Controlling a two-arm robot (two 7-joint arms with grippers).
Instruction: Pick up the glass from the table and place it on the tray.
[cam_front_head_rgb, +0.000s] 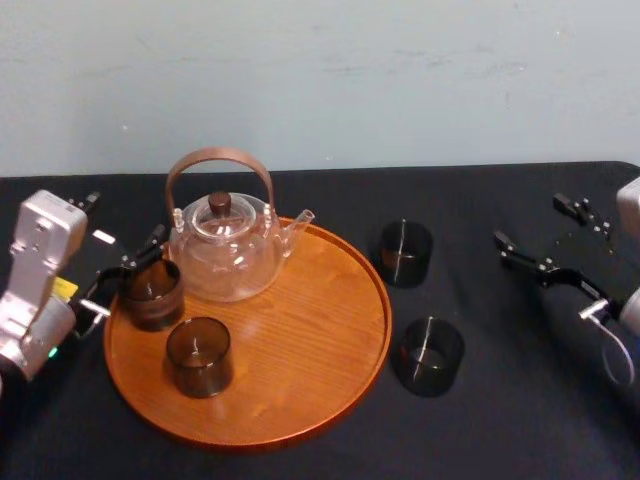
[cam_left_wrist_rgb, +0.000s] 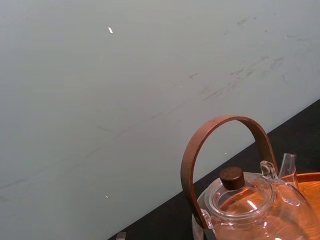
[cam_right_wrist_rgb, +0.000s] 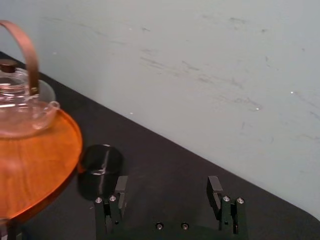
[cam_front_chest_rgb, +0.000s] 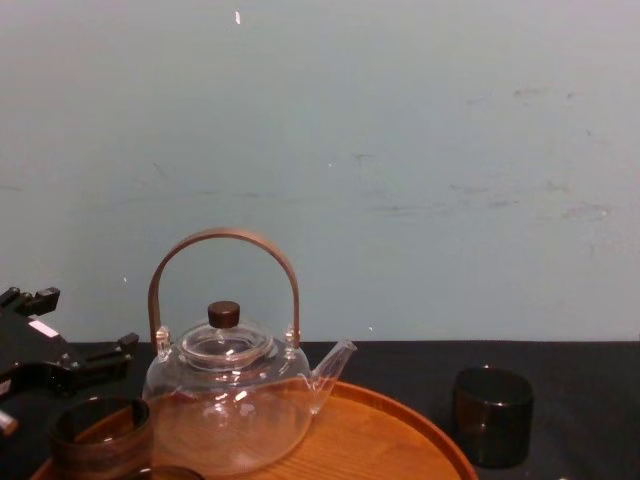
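Two dark glasses stand on the black table (cam_front_head_rgb: 500, 420) to the right of the tray: one farther back (cam_front_head_rgb: 406, 252) and one nearer (cam_front_head_rgb: 430, 355). The round wooden tray (cam_front_head_rgb: 320, 340) carries a glass teapot (cam_front_head_rgb: 225, 250) and two more dark glasses, one at its left rim (cam_front_head_rgb: 152, 293) and one in front (cam_front_head_rgb: 199, 355). My left gripper (cam_front_head_rgb: 130, 262) is open, just above and behind the left-rim glass (cam_front_chest_rgb: 100, 435), clear of it in the chest view (cam_front_chest_rgb: 85, 325). Well right of the table glasses, my right gripper (cam_front_head_rgb: 527, 220) hangs open and empty (cam_right_wrist_rgb: 168, 185), with the far glass (cam_right_wrist_rgb: 101, 165) ahead of it.
The teapot's brown handle (cam_left_wrist_rgb: 225, 125) arches high over its lid. A pale wall runs behind the table's far edge. Bare cloth lies between the table glasses and the right arm, and along the front of the table.
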